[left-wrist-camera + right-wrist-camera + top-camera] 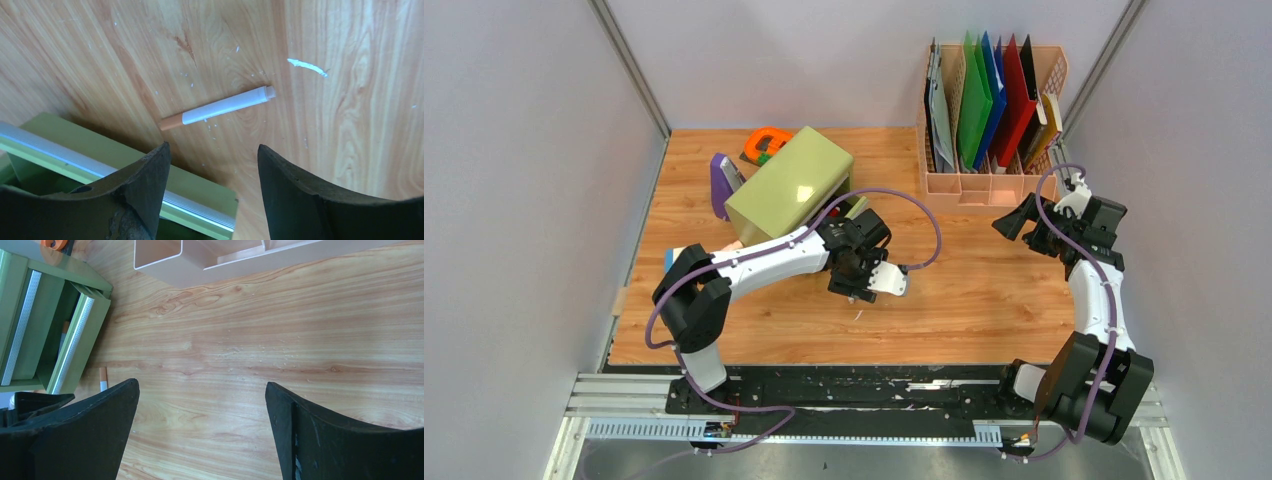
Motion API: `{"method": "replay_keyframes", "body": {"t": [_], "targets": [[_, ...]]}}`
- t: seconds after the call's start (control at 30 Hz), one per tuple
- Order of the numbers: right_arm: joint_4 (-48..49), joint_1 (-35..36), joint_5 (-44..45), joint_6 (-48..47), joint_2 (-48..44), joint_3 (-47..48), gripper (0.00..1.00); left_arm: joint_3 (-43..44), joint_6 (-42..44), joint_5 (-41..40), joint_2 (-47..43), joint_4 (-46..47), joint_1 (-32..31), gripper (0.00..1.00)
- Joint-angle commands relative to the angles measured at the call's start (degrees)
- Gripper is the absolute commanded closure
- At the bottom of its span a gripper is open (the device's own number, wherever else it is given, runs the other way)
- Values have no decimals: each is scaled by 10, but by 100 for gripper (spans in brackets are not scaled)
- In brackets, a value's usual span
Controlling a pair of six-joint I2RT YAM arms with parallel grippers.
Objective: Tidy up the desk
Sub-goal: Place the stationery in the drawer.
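The left end effector point(212, 150), released and empty, hovers over the wood-grain surface point(984, 290) with a white orange-tipped pen point(217, 107) lying at its 12 o'clock, while the right end effector point(200, 385), also released, hangs near the surface's 3 o'clock edge.

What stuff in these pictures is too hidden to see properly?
Top view: the pen hides under the left gripper.
Top view: the green chest covers part of the purple thing and orange thing.
Right wrist view: the file rack is cut off by the top edge; the chest's drawer insides are dark.
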Motion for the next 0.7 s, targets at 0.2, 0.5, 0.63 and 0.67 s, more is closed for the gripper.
{"method": "replay_keyframes", "body": {"t": [0.2, 0.5, 0.63, 0.67], "targets": [[16, -6, -11, 0, -7, 0, 0, -7, 120, -24, 55, 49, -2, 31], [17, -9, -12, 0, -6, 0, 0, -10, 140, -39, 95, 45, -6, 33], [17, -9, -12, 0, -4, 0, 0, -11, 138, -34, 107, 41, -8, 34], [17, -9, -12, 0, -3, 0, 0, -10, 138, -33, 110, 41, -8, 34]]}}
